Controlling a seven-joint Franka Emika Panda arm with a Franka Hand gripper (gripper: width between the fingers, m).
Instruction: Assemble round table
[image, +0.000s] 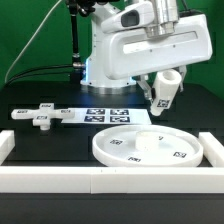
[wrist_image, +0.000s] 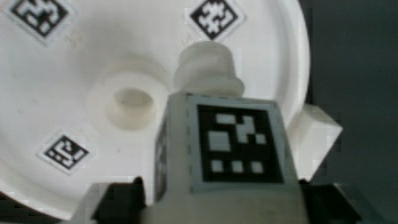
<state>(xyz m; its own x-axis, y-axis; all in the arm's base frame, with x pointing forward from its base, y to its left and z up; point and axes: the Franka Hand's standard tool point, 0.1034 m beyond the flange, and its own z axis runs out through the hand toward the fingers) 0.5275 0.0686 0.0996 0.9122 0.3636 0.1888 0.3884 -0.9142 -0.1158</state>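
Observation:
My gripper (image: 160, 93) is shut on the short thick white post (image: 168, 82) and holds it tilted in the air, above the far edge of the large rimmed disc (image: 148, 147). In the wrist view the post (wrist_image: 228, 130) fills the middle with a square tag on its side, clamped between the two dark fingers (wrist_image: 118, 204). The disc (wrist_image: 125, 95) lies below it with its centre socket and several tags showing. The cross-shaped piece (image: 42, 116) lies flat on the table at the exterior view's left.
The marker board (image: 108, 113) lies behind the disc, in front of the robot base. Long white border rails run along the front (image: 100, 181), the left (image: 7, 150) and the right (image: 213, 150) of the black table.

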